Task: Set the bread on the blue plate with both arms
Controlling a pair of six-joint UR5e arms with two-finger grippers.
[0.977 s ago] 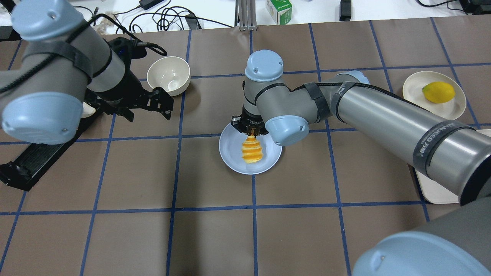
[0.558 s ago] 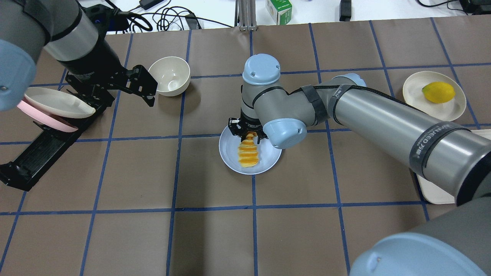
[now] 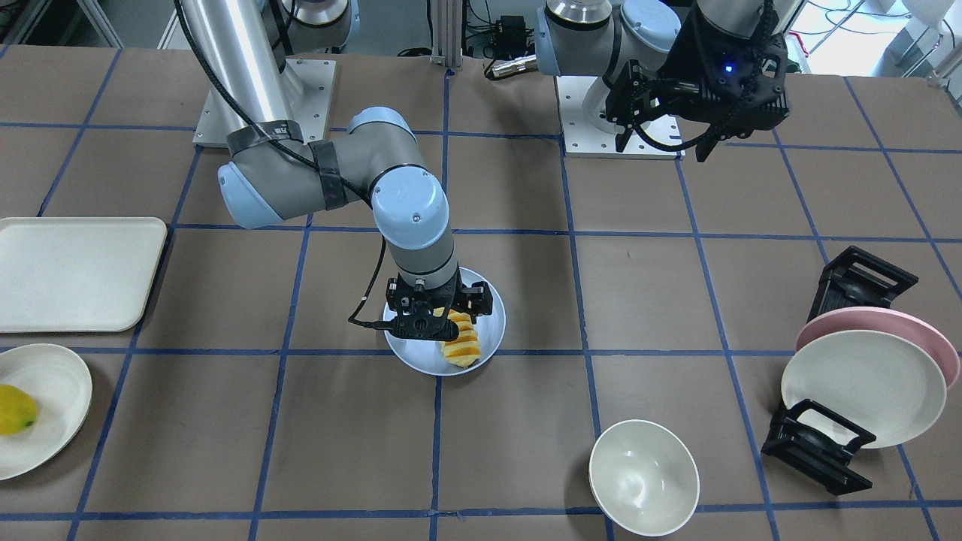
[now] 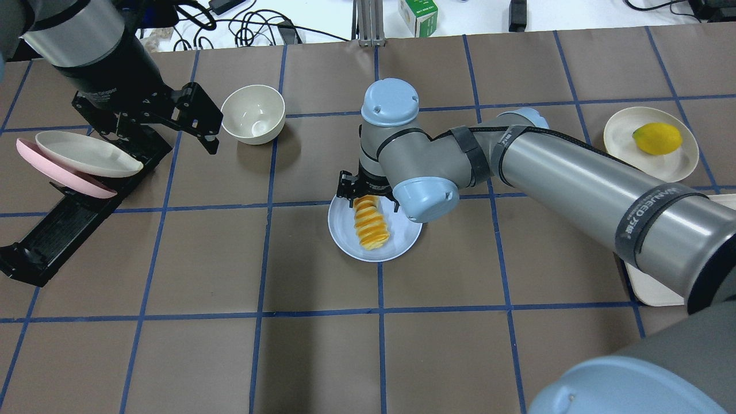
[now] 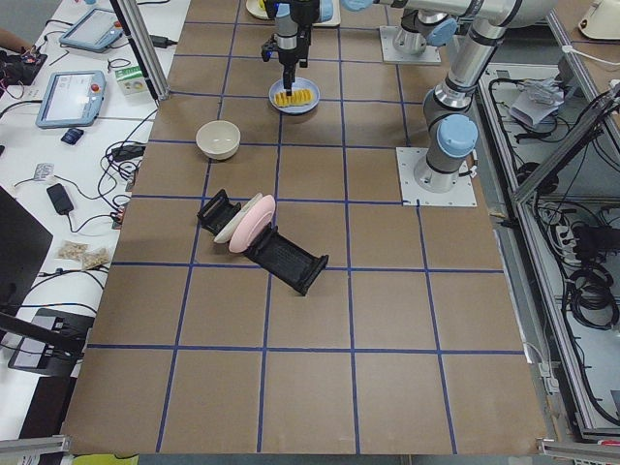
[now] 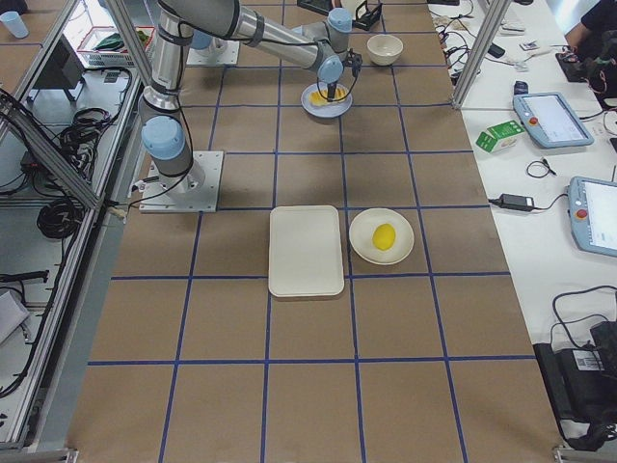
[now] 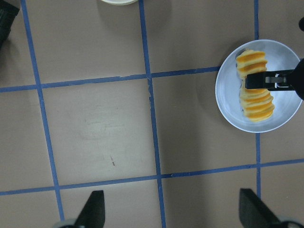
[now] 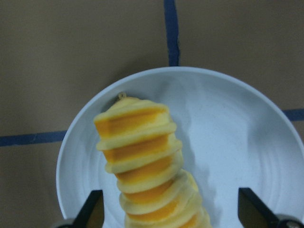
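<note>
The bread lies flat on the blue plate at the table's middle, orange ridges up. My right gripper hangs over the bread's far end, jaws open on either side of it and not gripping. In the right wrist view the bread lies on the plate between the spread fingertips. My left gripper is open and empty, raised at the far left. The left wrist view looks down on the bread from far off.
A cream bowl stands at the far left. A black dish rack holds a pink plate and a cream plate. A cream plate with a lemon and a cream tray are on the right.
My right gripper has opened and let go of the bread, which went from tilted up to lying flat on the blue plate. My left arm has drawn back towards the far left.
</note>
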